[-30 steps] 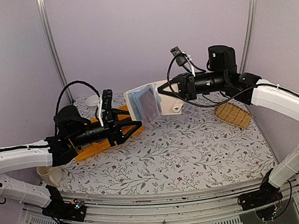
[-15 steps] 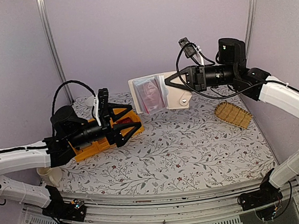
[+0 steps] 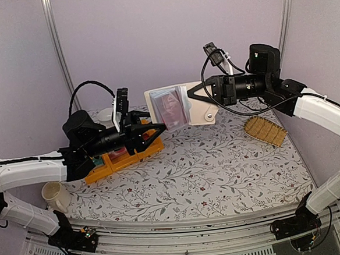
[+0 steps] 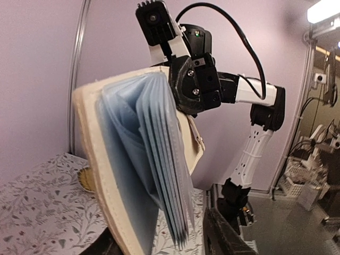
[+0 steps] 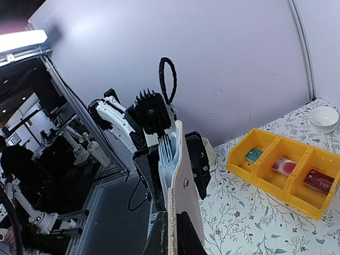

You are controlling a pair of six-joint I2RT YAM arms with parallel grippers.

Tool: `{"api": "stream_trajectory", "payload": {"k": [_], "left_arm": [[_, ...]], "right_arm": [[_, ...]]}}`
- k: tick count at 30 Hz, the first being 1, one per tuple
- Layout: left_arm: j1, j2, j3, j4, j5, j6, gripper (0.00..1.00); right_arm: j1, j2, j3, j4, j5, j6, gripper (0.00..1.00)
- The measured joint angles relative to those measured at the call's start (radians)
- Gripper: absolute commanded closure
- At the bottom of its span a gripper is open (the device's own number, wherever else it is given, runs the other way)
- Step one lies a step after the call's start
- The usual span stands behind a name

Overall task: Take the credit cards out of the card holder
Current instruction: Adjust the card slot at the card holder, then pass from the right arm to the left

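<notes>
My right gripper [image 3: 192, 95] is shut on the whitish cover of the card holder [image 3: 199, 109] and holds it in the air, edge up in the right wrist view [image 5: 179, 175]. A pink credit card [image 3: 170, 109] shows through its front sleeve. My left gripper [image 3: 160, 134] is open just below the holder's lower left corner. In the left wrist view the pale blue leaves [image 4: 159, 159] hang between its two fingers [image 4: 222, 236], and the right one stands apart from them. Teal [image 5: 254, 154], pink [image 5: 284, 166] and red [image 5: 317, 180] cards lie in the yellow bin [image 5: 265, 135].
The yellow bin [image 3: 97, 172] sits under my left arm. A woven straw basket [image 3: 265, 131] lies at the right back of the floral table. A white cup [image 3: 55, 197] stands near the left front edge, and a small white bowl [image 3: 105, 115] behind the bin.
My right gripper lifted the holder up and to the right, then held still. My left gripper spread wide, narrowed again, and rose to the right, up to the holder's lower corner.
</notes>
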Motion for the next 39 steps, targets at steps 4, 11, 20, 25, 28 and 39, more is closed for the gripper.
{"api": "stream_trajectory", "payload": {"k": [4, 11, 20, 25, 28, 39], "left_arm": [[0.002, 0.012, 0.007, 0.020, 0.029, -0.015, 0.67], [0.002, 0.010, 0.005, 0.050, 0.055, -0.020, 0.84], [0.002, 0.032, 0.040, -0.027, -0.036, -0.014, 0.80], [-0.006, 0.063, 0.067, -0.050, -0.073, -0.004, 0.69], [-0.010, 0.077, 0.077, -0.053, -0.089, 0.005, 0.57], [-0.018, 0.084, 0.076, 0.000, -0.058, -0.013, 0.52]], "right_arm": [[0.000, -0.003, -0.014, 0.009, -0.001, 0.000, 0.98], [0.000, -0.019, -0.026, 0.014, -0.005, -0.001, 0.99], [0.000, -0.033, -0.050, 0.039, -0.008, 0.002, 0.99], [0.000, -0.037, -0.063, 0.064, -0.012, 0.013, 0.99], [0.000, -0.037, -0.067, 0.076, -0.018, 0.019, 0.99], [0.009, -0.022, -0.068, 0.100, -0.029, 0.026, 0.99]]}}
